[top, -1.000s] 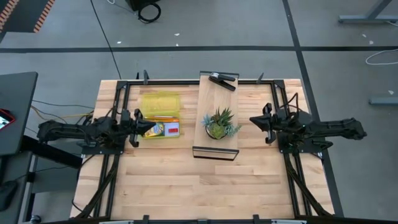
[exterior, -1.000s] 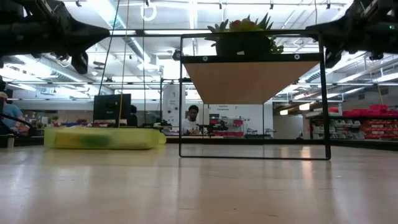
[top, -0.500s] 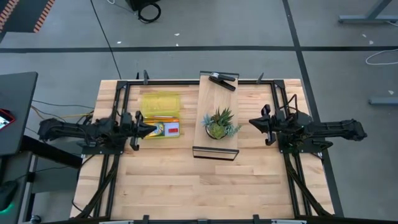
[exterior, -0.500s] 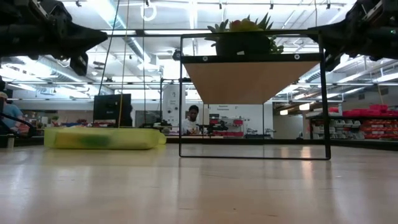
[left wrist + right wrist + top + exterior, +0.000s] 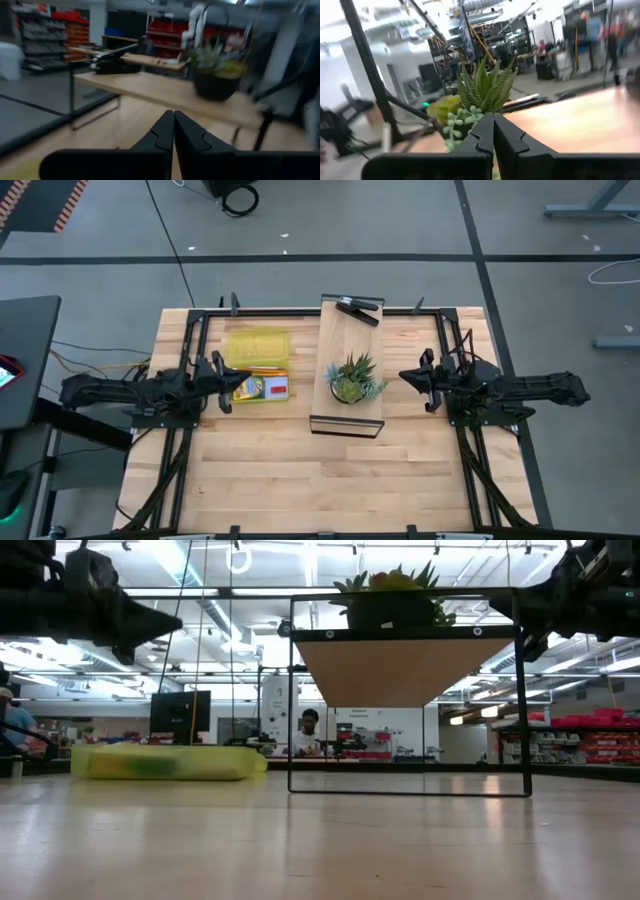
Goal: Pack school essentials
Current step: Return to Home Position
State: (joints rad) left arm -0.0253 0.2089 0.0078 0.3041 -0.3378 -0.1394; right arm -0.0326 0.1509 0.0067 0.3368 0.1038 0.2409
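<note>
Crayon box [image 5: 260,389] in yellow case [image 5: 258,345], left gripper [image 5: 234,378], right gripper [image 5: 403,374] closed

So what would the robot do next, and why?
Probably draw the left gripper back toward its own side of the table, away from the yellow box. Its fingers are shut on nothing, its tip hangs at the box's edge, and supplies already lie in the box. The right gripper, also shut and empty, waits near the potted plant.
</note>
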